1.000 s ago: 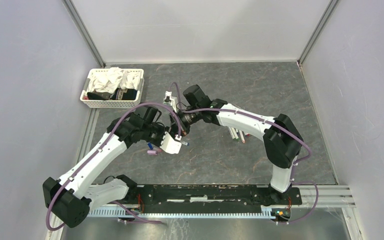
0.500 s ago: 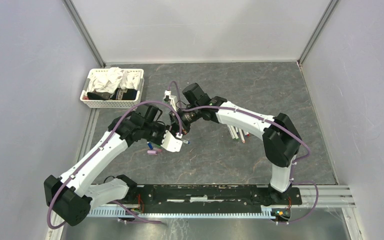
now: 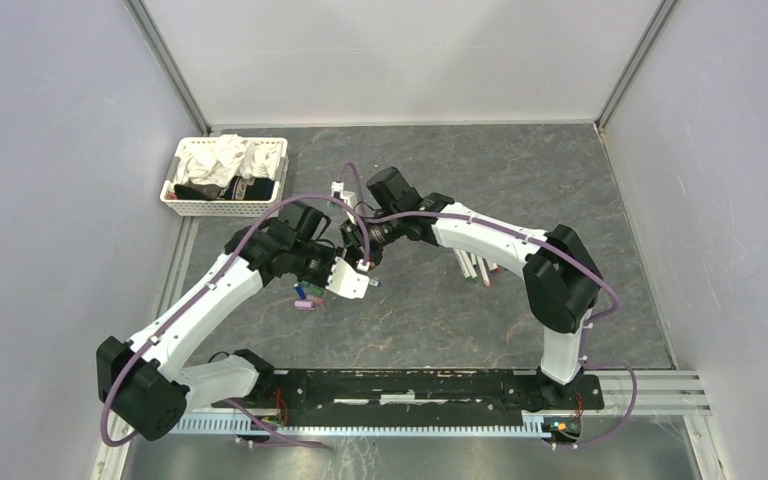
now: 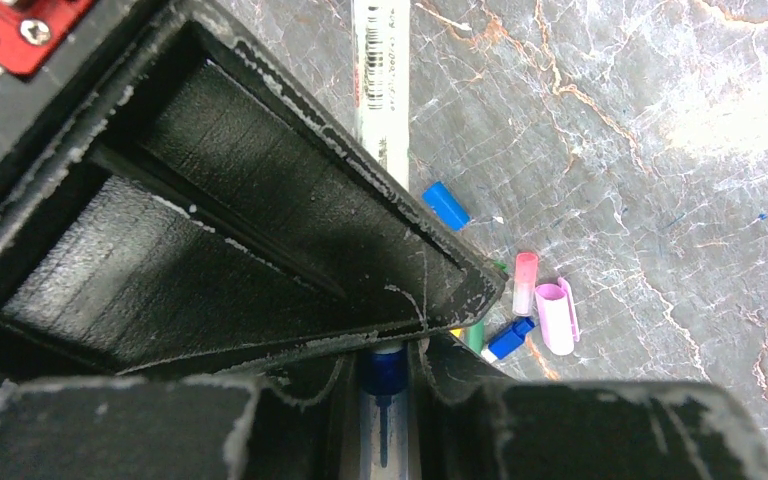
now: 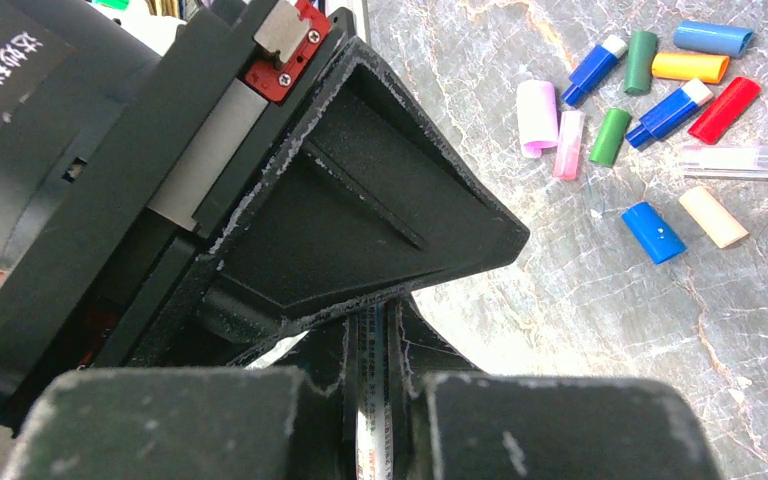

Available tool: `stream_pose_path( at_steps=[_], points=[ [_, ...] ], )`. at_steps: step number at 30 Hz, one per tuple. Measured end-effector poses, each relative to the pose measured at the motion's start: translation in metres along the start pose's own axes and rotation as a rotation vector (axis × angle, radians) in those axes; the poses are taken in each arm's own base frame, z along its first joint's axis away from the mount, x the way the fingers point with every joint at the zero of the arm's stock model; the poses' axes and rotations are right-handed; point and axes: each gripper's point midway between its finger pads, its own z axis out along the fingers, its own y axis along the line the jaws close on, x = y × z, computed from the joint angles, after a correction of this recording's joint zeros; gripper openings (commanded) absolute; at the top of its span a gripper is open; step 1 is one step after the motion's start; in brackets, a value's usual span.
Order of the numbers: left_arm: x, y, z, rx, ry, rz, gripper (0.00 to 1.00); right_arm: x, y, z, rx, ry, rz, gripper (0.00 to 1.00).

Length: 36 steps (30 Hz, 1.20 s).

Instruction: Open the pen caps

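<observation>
Both grippers meet over the middle of the table on one pen. My left gripper (image 4: 385, 352) (image 3: 352, 276) is shut on its dark blue pen cap (image 4: 385, 372). The white printed barrel of the pen (image 4: 380, 95) (image 5: 369, 400) runs away from it into my right gripper (image 5: 370, 335) (image 3: 362, 250), which is shut on the barrel. Loose pen caps lie on the table below: blue (image 4: 446, 205), pink (image 4: 525, 283), purple (image 4: 556, 317); the right wrist view shows several more, such as red (image 5: 724, 110), orange (image 5: 690, 67) and green (image 5: 610, 137).
More white pens (image 3: 475, 268) lie on the dark stone table under the right forearm. A white basket (image 3: 173, 198) of cloths stands at the back left. A clear tube (image 5: 735, 158) and a cream cap (image 5: 713, 216) lie among the caps. Grey walls close in both sides.
The left arm has shifted slightly forward and to the right, toward the right gripper. Both grips on the pen have stayed the same.
</observation>
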Motion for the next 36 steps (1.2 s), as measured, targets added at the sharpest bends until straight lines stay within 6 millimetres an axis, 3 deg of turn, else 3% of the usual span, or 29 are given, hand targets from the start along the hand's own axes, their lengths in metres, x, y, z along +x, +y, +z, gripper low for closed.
stream_pose_path(
  at_steps=[19,28,36],
  points=[
    [0.004,0.000,0.000,0.002,0.021,-0.002,0.02,0.001,-0.002,0.001,0.001,-0.001,-0.032,0.00],
    [0.002,-0.005,-0.008,-0.005,0.025,0.004,0.02,0.001,0.006,0.004,-0.002,-0.004,-0.055,0.00],
    [-0.004,-0.007,-0.006,0.001,0.015,0.023,0.02,0.010,0.009,0.000,0.029,-0.024,-0.085,0.00]
  ],
)
